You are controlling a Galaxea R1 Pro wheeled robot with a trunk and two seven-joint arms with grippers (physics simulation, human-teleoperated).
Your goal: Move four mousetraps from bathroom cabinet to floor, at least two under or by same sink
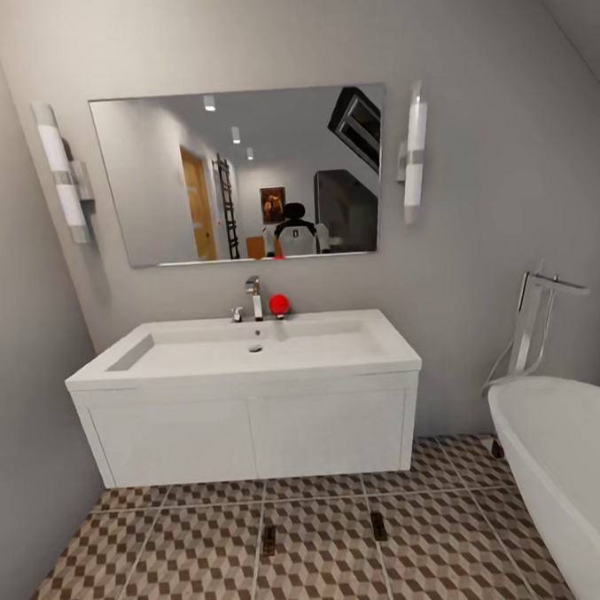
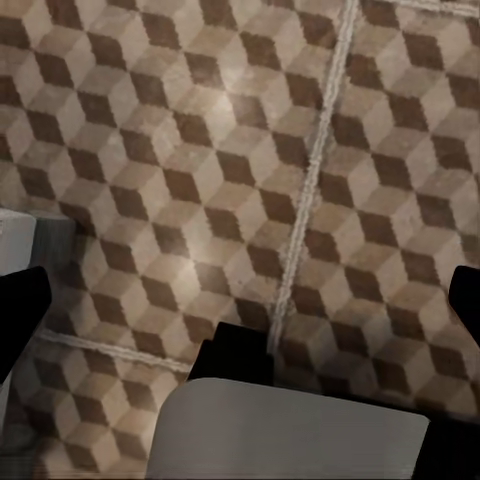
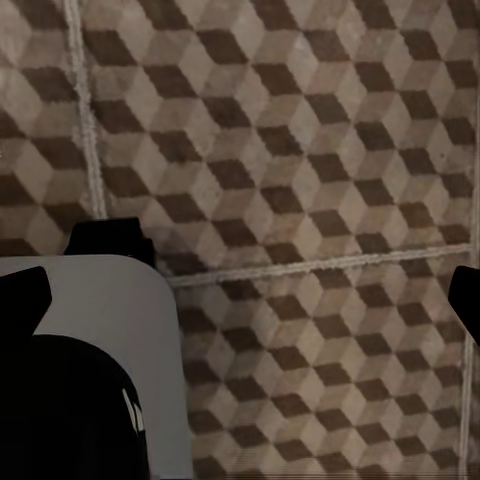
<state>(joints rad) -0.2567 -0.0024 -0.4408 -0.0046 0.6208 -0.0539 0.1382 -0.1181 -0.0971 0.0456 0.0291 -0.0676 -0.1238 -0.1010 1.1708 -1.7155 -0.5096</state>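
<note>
Low in the head view, two traps lie on the floor (image 1: 174,565) before the sink (image 1: 250,352).

Across the frame's middle the white sink unit hangs on the wall; one trap (image 1: 268,540) lies at lower centre, another trap (image 1: 378,525) just right of it, both near the unit's front. By this showing, half the job looks done: two traps remain to fetch. Both wrist views show fingers (image 2: 20,320) (image 3: 25,300) spread wide, holding nothing.

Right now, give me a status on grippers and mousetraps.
Left gripper and right gripper open, empty, over floor. Two mousetraps down in front of sink. Bathtub close on right.
</note>
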